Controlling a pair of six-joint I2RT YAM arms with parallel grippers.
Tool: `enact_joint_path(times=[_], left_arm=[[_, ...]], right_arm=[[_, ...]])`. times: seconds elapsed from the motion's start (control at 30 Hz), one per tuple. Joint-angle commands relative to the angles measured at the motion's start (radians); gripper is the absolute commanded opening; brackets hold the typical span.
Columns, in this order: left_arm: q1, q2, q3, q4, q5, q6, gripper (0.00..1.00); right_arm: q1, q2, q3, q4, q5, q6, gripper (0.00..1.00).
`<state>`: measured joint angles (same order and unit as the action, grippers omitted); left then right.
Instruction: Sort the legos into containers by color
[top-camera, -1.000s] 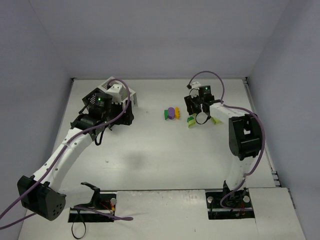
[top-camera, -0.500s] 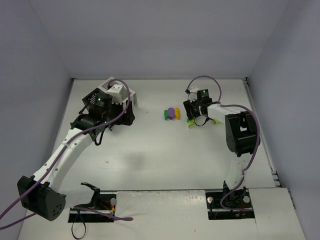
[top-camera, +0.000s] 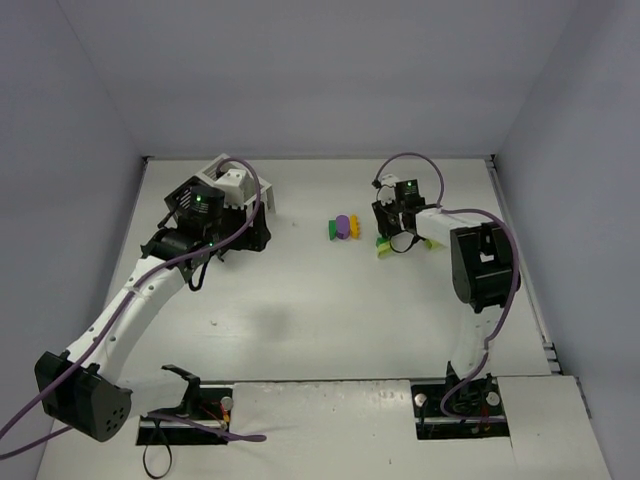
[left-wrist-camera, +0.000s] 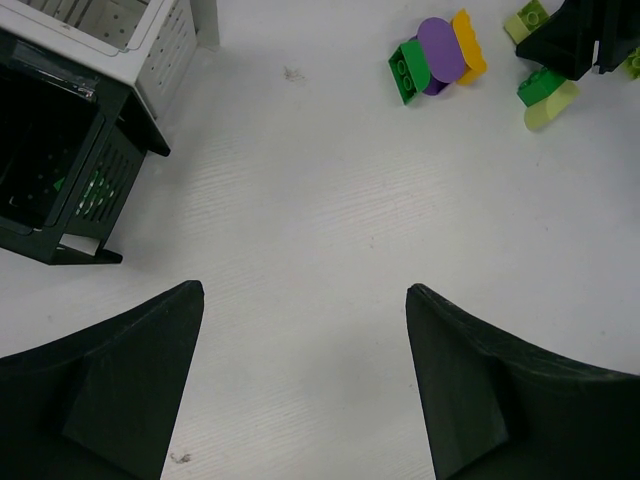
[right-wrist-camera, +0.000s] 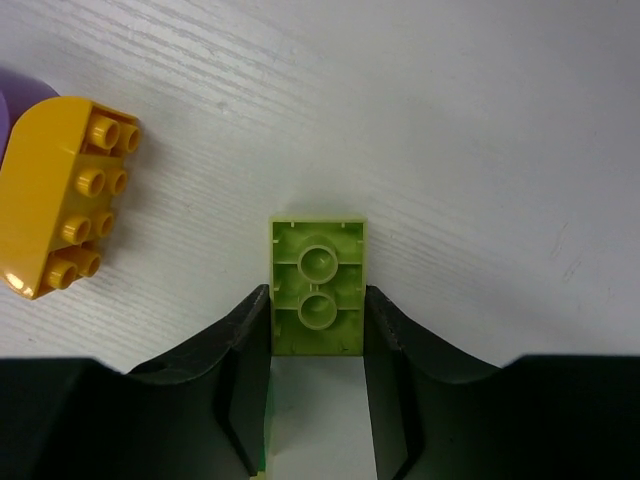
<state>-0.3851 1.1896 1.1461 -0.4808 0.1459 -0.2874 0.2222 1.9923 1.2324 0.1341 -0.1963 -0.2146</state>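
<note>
In the right wrist view my right gripper (right-wrist-camera: 317, 300) is shut on a lime-green lego (right-wrist-camera: 317, 285). The lego lies underside up on the table, with a finger pressed against each long side. An orange-yellow lego (right-wrist-camera: 65, 210) lies to its left. From above, a dark green, a purple and an orange-yellow lego (top-camera: 343, 227) lie in a row left of the right gripper (top-camera: 392, 232). My left gripper (left-wrist-camera: 305, 300) hangs open over bare table, with the containers (left-wrist-camera: 60, 170) to its left. The black bin holds something green.
More lime-green legos (left-wrist-camera: 548, 95) lie around the right gripper's fingers. The joined black and white bins (top-camera: 240, 195) stand at the back left, partly under the left arm. Grey walls enclose the table on three sides.
The right gripper has moved down slightly and its jaws have closed onto the lime-green lego. The left arm has not moved.
</note>
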Motion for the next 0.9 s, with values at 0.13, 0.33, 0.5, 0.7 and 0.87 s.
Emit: enact_joint_path(times=[0.13,0.33,0.5,0.7,0.87], left_arm=[[0.002,-0.018,0.018,0.064,0.072,-0.007,0.76],[0.002,-0.042,0.029,0.091,0.219,-0.132,0.76],[-0.026,-0.076,0.038,0.128,0.336,-0.252,0.76],[-0.132,-0.105,0.032,0.208,0.345,-0.369,0.77],[-0.245,-0.075,0.043,0.242,0.288,-0.397,0.77]], right_arm=[[0.023,-0.275,-0.125,0.125,-0.026,0.032,0.00],[0.178,-0.599,-0.292,0.219,0.015,0.024,0.00],[0.342,-0.803,-0.410,0.271,-0.005,0.018,0.00],[0.488,-0.977,-0.527,0.352,-0.037,0.011,0.00],[0.525,-1.041,-0.573,0.361,-0.060,0.006,0.00]])
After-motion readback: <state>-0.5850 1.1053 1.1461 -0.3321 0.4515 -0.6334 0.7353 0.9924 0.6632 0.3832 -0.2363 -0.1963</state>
